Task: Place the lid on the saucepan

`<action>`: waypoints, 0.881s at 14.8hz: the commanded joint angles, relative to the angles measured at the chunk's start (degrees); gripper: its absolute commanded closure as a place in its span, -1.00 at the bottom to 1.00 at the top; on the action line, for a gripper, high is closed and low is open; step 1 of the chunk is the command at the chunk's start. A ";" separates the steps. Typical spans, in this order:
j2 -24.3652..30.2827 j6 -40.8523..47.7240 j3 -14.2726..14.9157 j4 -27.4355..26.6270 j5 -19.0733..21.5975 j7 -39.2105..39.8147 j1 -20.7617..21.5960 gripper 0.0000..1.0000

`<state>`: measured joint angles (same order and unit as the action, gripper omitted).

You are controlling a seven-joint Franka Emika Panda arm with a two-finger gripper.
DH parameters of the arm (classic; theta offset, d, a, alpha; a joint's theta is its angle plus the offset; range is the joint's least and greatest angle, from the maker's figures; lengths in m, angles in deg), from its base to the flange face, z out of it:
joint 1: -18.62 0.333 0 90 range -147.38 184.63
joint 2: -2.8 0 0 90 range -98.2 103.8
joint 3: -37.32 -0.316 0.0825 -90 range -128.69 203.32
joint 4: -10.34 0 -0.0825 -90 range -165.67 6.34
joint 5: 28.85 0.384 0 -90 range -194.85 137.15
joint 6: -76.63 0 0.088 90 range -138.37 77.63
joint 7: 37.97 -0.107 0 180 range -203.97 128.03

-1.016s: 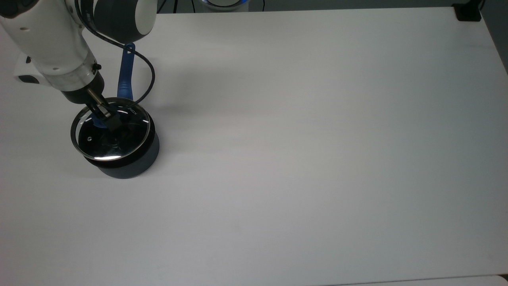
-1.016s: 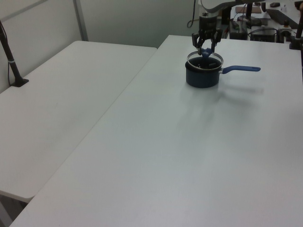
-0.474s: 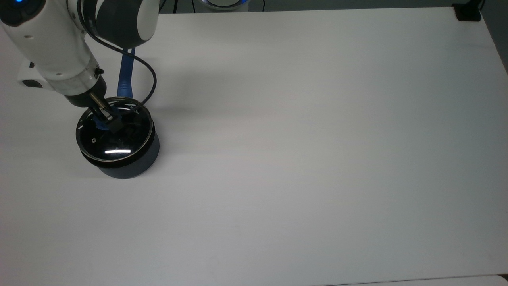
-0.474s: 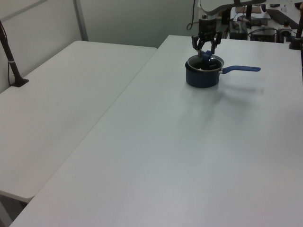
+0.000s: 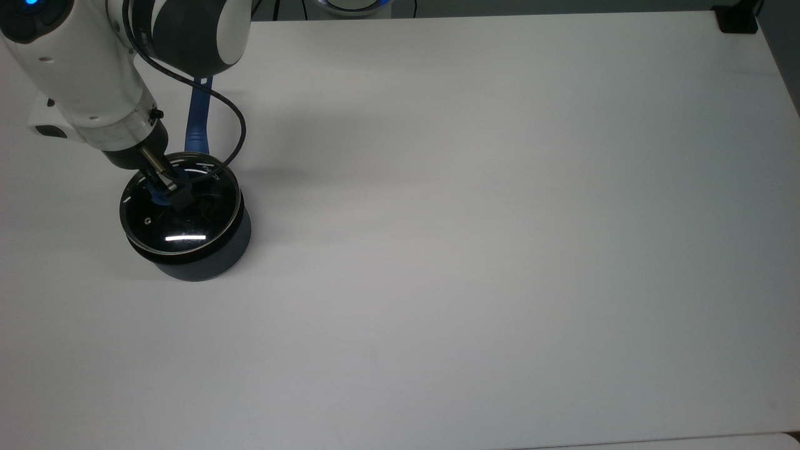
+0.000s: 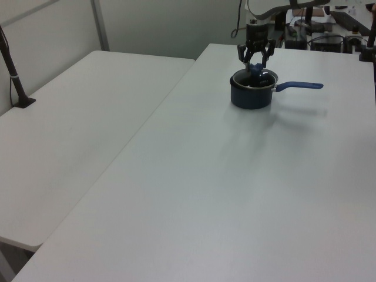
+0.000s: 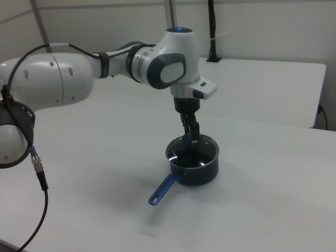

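White matte counter (image 5: 500, 250) is carrying the small round dark navy saucepan (image 5: 206, 259) near the top view's left edge, its long blue handle pointing toward the top view's top, while a second pale table (image 6: 70, 129) is standing just beside it on the left view's left, before plain light walls. The round clear glass lid (image 5: 187, 231) with its thin metal rim is sitting on the saucepan. The end effector (image 6: 255, 61) is straddling the lid's blue knob (image 6: 255, 68) with its fingers apart and is hiding most of the knob in the top view.
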<state>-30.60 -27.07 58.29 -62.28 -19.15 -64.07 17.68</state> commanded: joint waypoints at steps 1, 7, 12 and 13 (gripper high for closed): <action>-1.40 0.87 0.29 0.20 0.94 -1.58 0.59 0.40; -1.40 -1.50 0.29 0.20 0.94 -3.43 0.51 0.40; -1.49 -1.59 0.29 0.20 0.94 -3.60 0.59 0.39; -1.49 -1.67 0.29 0.28 0.94 -3.78 0.59 0.39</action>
<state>-30.65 -27.19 58.29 -62.22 -19.15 -66.38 17.68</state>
